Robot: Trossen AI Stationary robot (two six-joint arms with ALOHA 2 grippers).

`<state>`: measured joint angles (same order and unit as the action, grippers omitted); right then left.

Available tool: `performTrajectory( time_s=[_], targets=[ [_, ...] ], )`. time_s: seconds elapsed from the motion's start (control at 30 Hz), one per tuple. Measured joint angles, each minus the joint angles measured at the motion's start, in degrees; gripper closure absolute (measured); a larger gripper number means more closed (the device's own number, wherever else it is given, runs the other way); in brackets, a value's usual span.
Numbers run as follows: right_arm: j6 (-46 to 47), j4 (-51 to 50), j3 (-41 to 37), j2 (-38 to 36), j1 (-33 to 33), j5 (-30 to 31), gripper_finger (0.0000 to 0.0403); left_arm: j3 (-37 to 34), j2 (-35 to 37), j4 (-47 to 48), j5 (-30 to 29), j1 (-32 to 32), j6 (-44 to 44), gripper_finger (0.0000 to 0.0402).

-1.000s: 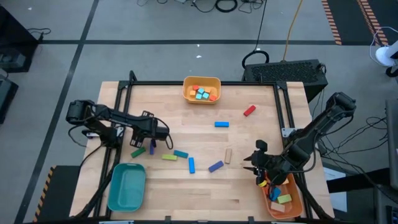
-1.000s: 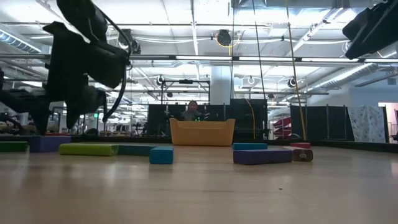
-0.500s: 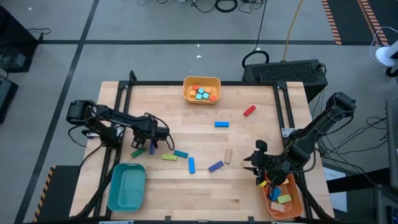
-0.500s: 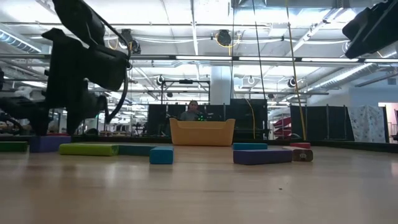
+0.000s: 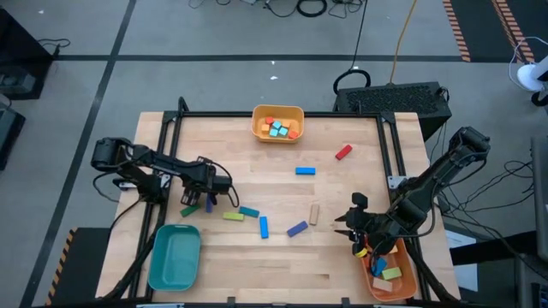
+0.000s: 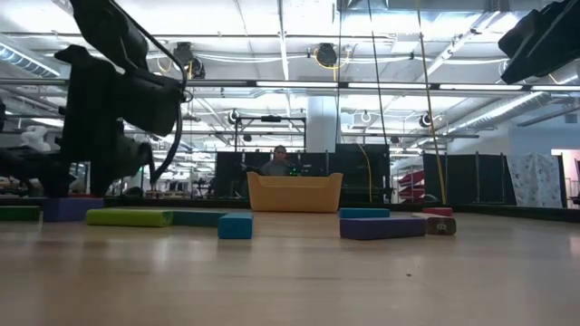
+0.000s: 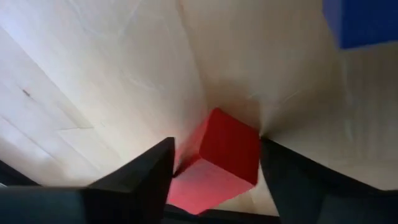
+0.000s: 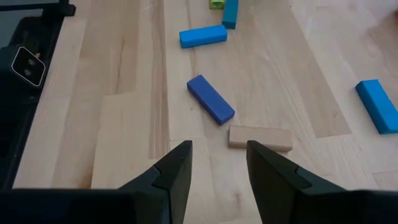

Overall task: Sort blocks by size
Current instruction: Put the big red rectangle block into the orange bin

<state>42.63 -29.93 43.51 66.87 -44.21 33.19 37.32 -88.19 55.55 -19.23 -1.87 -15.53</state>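
A red cube [image 7: 219, 163] sits between dark tool fingers [image 7: 146, 177]. The pale wood desk [image 5: 257, 265] carries blue [image 8: 211, 99], tan [image 8: 260, 137] and green [image 5: 190, 209] blocks, plus yellow [image 5: 277, 112], teal [image 5: 174, 257] and orange [image 5: 402, 278] trays.

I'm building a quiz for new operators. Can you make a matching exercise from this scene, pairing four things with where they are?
Things:
1. yellow tray
2. teal tray
3. red cube
4. tan block

Places:
A. between the left gripper's fingers
B. far edge of the table, middle
C. ahead of the open right gripper, beside a blue block
D. near left corner of the table

Pairs: 1-B, 2-D, 3-A, 4-C
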Motion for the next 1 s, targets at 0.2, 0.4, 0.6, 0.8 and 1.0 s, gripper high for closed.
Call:
performTrajectory(
  time_s=[0.2,0.4,0.6,0.8,1.0],
  targets=[
    [0.15,0.02,0.00,0.00,0.00,0.02,0.0266,0.66,-0.21,0.67,-0.55,-0.10,1.23,0.0266],
    [-0.31,0.02,0.00,0.00,-0.01,3.12,0.0266,4.48,-0.24,1.57,-5.22,-0.11,7.02,0.0268],
    [0.10,0.28,-0.89,0.58,0.17,8.18,0.0266,10.95,-0.19,1.09,-5.10,-1.08,19.18,0.0268],
    [4.30,5.70,-4.43,2.58,2.08,16.43,0.0266,16.31,-0.15,-2.56,-0.99,-1.16,25.36,0.0263],
    [-4.88,20.68,-9.96,6.67,5.55,16.28,0.0262,18.38,-0.13,-17.27,3.42,-1.02,25.42,0.0261]
  ],
)
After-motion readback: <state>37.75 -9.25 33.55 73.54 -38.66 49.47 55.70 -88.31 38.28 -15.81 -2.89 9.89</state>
